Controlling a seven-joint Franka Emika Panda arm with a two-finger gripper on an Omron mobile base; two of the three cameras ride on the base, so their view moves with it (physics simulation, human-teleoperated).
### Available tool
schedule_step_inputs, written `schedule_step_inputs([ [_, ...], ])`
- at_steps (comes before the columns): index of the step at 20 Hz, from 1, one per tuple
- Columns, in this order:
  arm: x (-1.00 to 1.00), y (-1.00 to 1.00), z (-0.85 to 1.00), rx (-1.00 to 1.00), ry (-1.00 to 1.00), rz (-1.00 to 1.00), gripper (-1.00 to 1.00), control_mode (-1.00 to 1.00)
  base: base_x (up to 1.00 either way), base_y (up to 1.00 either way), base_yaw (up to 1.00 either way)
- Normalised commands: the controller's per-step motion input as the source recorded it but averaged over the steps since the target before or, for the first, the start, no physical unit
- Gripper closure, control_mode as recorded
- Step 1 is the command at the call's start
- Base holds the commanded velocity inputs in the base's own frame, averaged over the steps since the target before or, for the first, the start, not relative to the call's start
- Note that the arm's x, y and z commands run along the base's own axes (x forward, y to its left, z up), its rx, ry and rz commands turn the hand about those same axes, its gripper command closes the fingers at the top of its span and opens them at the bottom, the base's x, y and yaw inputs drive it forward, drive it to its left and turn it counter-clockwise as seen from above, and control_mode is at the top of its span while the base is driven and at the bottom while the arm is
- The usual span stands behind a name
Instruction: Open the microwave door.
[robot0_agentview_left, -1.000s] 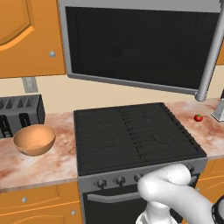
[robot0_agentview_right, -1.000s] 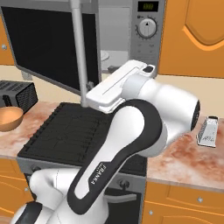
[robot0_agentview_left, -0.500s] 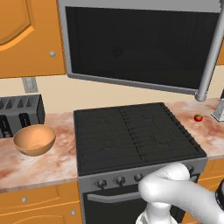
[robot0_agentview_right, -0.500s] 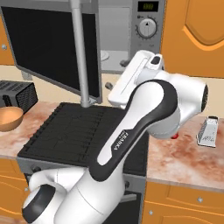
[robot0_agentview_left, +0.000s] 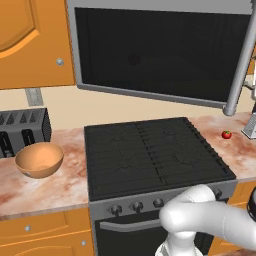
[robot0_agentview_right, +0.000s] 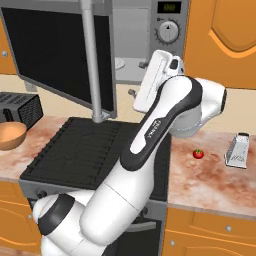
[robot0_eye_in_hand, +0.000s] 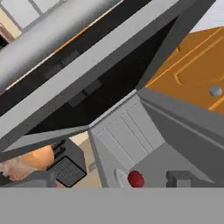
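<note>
Marbled counter (robot0_agentview_left: 60, 185), dark-glass microwave door (robot0_agentview_left: 160, 50)

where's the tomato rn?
The tomato sits on the counter right of the stove, just left of the grater, in the right base view.

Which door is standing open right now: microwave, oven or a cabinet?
The microwave door, swung wide with its bar handle over the stove; oven door and orange cabinet doors sit shut.
</note>
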Motion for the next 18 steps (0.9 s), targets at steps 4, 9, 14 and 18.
schedule_step_inputs([
  [4,0.36,0.3,-0.03,-0.05,-0.21,0.14,-1.0,-1.0,0.0,0.0,0.0],
  [9,0.03,0.68,0.0,-0.08,-0.21,0.17,-1.0,-1.0,0.0,0.0,0.0],
  [14,-0.37,0.86,0.0,-0.11,-0.2,0.24,-1.0,-1.0,0.0,0.0,0.0],
  [18,-0.85,0.84,0.0,-0.05,-0.25,0.29,-1.0,-1.0,0.0,0.0,0.0],
])
